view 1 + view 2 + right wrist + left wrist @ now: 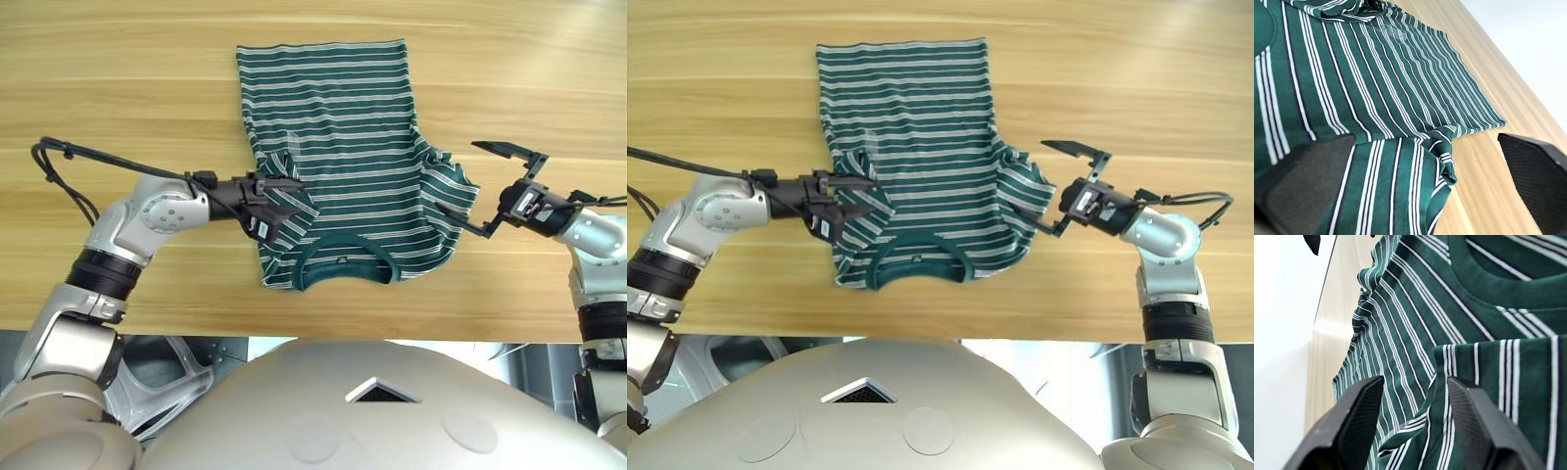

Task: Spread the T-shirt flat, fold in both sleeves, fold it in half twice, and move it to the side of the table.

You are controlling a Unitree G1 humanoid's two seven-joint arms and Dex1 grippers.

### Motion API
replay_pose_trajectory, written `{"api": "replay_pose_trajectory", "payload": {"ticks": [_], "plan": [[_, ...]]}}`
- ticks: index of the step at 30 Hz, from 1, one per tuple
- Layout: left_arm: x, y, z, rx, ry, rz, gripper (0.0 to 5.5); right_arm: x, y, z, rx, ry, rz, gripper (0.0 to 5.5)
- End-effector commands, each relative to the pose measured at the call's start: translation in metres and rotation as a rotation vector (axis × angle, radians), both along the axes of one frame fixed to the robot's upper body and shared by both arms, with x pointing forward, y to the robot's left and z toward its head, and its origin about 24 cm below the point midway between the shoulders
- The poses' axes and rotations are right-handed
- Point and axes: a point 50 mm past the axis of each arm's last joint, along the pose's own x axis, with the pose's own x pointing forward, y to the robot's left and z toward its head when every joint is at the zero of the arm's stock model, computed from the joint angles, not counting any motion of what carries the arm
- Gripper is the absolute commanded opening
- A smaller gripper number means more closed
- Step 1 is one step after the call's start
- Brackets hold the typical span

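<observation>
At centre frame the T-shirt (343,108) lies lengthwise top to bottom, collar lowest, with the left gripper (284,208) part-open over its left sleeve (279,162) and the right gripper (468,186) wide open and empty beside its right sleeve (441,181).

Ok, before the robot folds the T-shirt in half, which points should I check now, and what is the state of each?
1. Is the left sleeve folded onto the T-shirt: ok.
2. Is the right sleeve folded in: ok, though rumpled.
3. Cloth flat: not ok, bunched at both sleeves.
4. Is the left gripper open: ok, fingers apart over the left sleeve.
5. Is the right gripper free of the cloth: cannot tell; it is open, its nearer finger at the sleeve's edge.
6. T-shirt wholly on the table: ok.
</observation>
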Motion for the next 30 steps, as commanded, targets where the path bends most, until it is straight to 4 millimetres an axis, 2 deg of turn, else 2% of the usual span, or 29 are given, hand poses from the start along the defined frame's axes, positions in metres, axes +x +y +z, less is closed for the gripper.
{"api": "replay_pose_trajectory", "payload": {"ticks": [1, 6, 11, 13, 18, 30], "plan": [[0.005, 0.009, 0.012, -0.065, -0.04, 0.062, 3.06, 0.007, -0.006, 0.012, 0.006, -0.049, -0.029, 5.4], [0.008, 0.02, 0.017, -0.13, -0.081, 0.143, 3.9, 0.003, -0.033, 0.021, -0.11, -0.066, -0.109, 5.4], [0.008, 0.027, 0.014, -0.166, -0.104, 0.201, 4.54, -0.006, -0.074, 0.024, -0.423, -0.074, -0.24, 5.4], [0.008, 0.028, 0.012, -0.169, -0.107, 0.214, 4.68, -0.01, -0.081, 0.02, -0.518, -0.062, -0.247, 5.4], [0.006, 0.026, 0.009, -0.175, -0.107, 0.213, 4.68, -0.01, -0.071, 0.009, -0.633, -0.044, -0.175, 5.4], [0.007, 0.019, 0.007, -0.187, -0.113, 0.199, 4.68, -0.002, -0.042, -0.006, -0.686, -0.048, -0.063, 5.4]]}}
